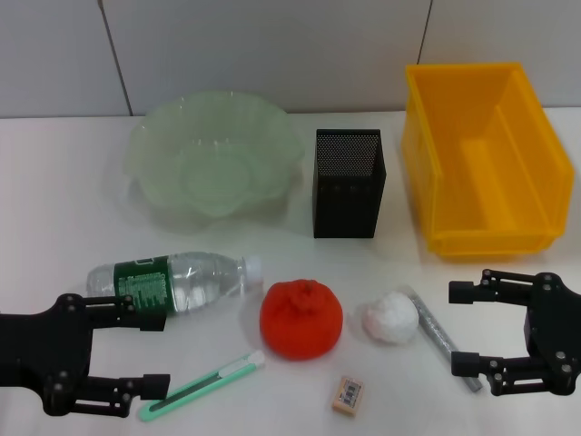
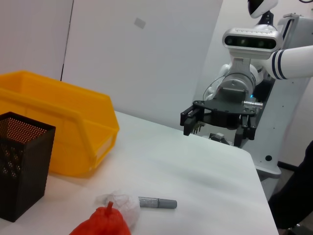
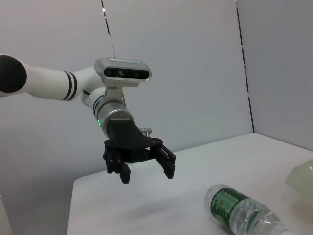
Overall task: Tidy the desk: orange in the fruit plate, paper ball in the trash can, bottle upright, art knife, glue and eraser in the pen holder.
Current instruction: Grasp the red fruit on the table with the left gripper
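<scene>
My left end effector (image 1: 150, 350) hangs low at the near left of the table (image 1: 54, 209), fingers spread wide and holding nothing, its upper finger just beside the label end of the bottle (image 1: 177, 280), which lies on its side. My right end effector (image 1: 465, 327) sits at the near right, likewise released and empty, with the glue (image 1: 436, 331) lying below its fingertips. The orange (image 1: 301, 319) rests near the middle of the table, the paper ball (image 1: 388, 316) just beside it and touching the glue. The art knife (image 1: 204, 385) lies in front of the orange, close to my left lower finger, and the eraser (image 1: 347, 396) sits near the front edge. Farther back stand the fruit plate (image 1: 216, 163), the pen holder (image 1: 349, 183) and the trash can (image 1: 486, 154).
</scene>
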Robot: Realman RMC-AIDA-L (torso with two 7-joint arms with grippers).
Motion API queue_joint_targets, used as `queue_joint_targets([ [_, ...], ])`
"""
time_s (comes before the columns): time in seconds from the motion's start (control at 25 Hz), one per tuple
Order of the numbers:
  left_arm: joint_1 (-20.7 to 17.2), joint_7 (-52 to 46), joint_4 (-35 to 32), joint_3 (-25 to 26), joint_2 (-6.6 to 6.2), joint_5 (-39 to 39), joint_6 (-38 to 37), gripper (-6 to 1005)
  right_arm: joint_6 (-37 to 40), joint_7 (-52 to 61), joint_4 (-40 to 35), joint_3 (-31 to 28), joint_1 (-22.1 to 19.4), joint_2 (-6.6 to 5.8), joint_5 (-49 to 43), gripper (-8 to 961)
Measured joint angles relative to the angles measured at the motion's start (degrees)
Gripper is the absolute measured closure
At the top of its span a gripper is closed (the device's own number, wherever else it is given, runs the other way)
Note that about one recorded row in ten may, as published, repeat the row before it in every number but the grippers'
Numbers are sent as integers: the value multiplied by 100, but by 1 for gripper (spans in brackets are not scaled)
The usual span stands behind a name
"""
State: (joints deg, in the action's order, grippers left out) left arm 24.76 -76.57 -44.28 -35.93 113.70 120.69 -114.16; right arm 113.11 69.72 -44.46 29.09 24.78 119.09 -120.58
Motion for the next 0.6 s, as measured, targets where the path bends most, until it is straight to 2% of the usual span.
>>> queue_joint_targets([
  [0.36,17,-31,-101,6,-5,0,0,226,-16,-3,-1,0,-3,0,0,141],
  [0.6,97,-65,-108,37,35,-49,0,235,-89,-3,-1,-2,-8,0,0,141],
])
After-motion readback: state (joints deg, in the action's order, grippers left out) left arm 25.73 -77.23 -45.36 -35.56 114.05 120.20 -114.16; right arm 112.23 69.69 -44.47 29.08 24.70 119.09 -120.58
